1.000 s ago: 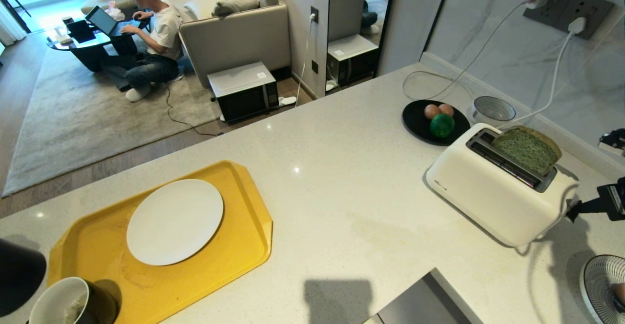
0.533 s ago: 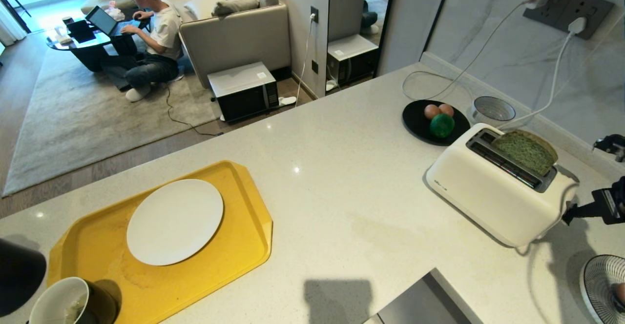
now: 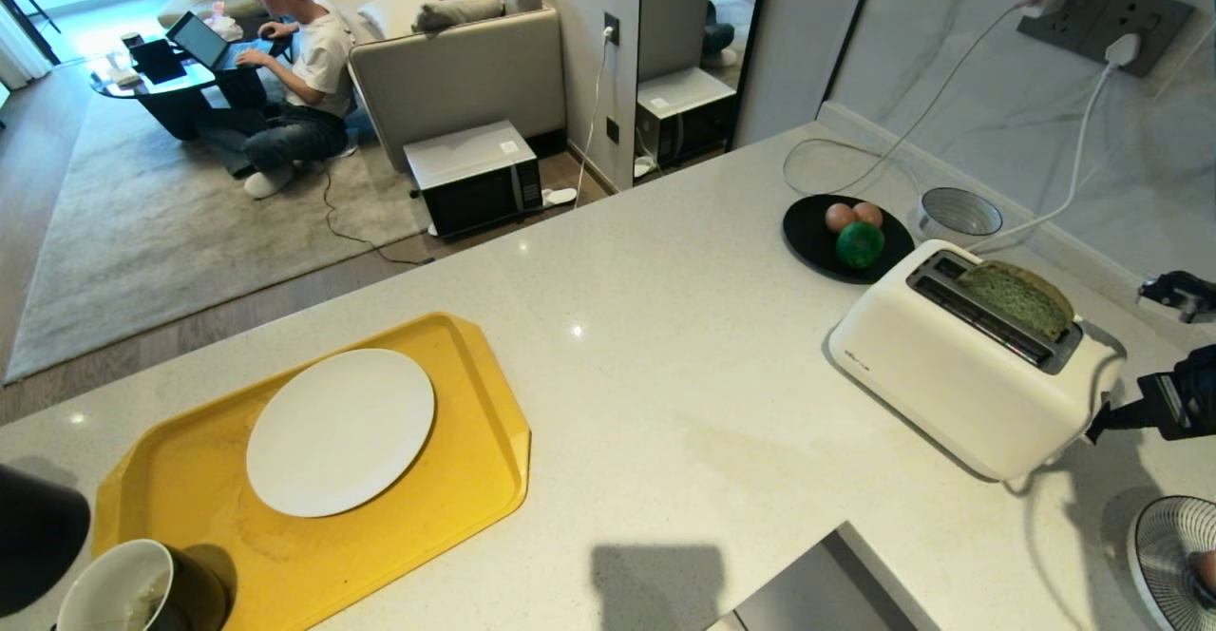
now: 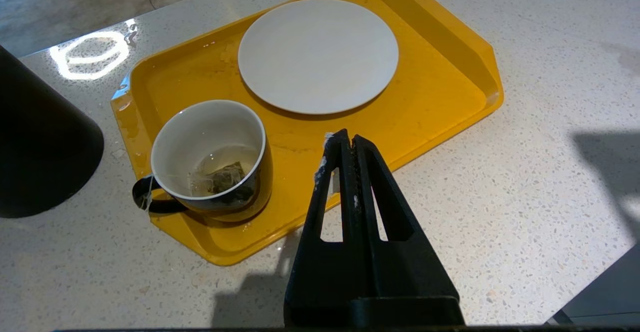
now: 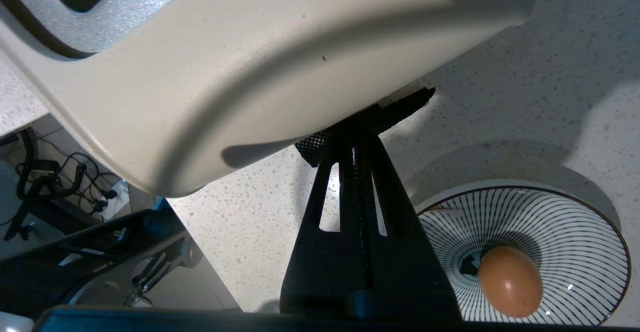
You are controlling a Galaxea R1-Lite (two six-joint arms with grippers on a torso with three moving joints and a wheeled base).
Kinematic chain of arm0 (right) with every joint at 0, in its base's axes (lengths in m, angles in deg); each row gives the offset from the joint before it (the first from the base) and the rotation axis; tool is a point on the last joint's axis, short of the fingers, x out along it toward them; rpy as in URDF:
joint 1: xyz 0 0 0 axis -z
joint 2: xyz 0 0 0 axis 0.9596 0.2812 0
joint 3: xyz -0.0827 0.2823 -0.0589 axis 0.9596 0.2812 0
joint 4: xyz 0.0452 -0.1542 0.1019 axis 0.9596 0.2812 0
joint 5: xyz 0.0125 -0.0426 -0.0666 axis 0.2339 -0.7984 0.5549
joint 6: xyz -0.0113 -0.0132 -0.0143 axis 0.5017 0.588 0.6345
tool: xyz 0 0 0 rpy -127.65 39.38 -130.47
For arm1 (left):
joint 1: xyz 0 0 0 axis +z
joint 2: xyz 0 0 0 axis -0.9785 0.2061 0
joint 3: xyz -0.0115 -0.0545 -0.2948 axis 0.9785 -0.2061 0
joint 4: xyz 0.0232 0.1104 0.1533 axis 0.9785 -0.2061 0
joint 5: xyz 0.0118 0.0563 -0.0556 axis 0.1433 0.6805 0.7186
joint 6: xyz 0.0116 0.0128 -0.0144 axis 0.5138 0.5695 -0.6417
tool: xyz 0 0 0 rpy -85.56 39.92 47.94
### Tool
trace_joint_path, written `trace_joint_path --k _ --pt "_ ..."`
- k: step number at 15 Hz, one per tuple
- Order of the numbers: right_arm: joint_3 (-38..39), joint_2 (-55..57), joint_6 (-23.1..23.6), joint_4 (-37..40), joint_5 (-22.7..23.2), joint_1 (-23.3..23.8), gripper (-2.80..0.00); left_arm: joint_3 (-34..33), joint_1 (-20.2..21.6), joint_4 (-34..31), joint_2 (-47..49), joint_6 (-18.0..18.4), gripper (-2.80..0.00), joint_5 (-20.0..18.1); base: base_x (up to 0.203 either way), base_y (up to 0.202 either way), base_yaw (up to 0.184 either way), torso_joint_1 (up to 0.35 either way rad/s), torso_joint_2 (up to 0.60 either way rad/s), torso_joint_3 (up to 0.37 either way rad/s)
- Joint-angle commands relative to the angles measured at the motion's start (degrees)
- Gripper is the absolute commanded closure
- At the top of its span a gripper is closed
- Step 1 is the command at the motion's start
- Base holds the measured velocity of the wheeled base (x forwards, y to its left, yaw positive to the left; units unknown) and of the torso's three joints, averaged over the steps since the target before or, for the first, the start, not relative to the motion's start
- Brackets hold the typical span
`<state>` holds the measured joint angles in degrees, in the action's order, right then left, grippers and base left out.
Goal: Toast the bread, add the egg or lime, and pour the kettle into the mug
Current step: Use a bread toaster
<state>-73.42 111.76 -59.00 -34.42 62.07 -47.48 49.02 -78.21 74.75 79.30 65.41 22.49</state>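
- You are toasting: the right gripper (image 3: 1102,419), fingers pressed together, pushes at the toaster's (image 3: 950,384) end near the counter's right edge, the bread (image 3: 1016,296) sitting low.
- Next, press fully down, then withdraw; the left gripper (image 4: 345,144), also closed, waits above the tray (image 4: 450,72).

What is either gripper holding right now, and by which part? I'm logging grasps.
Nothing. The left gripper is shut and empty above the tray; the right gripper, shut, presses at the toaster's end.

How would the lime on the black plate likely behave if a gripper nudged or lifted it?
The lime is round and glossy, so it would probably roll and could slip in a pinch. It sits against two eggs on the shallow black plate, so a push might shunt them toward the rim.
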Motion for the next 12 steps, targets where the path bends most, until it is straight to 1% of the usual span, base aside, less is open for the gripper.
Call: trace_joint_path --k 1,12 --pt "-0.08 1.39 0.34 -0.14 0.02 0.01 0.00 0.00 0.01 0.02 0.00 0.05 0.00 0.00 0.000 0.000 0.000 0.000 0.00 0.000" --pt "0.71 2.23 0.51 -0.14 -0.06 0.01 0.00 0.00 0.01 0.02 0.00 0.05 0.00 0.00 0.000 0.000 0.000 0.000 0.00 0.000"
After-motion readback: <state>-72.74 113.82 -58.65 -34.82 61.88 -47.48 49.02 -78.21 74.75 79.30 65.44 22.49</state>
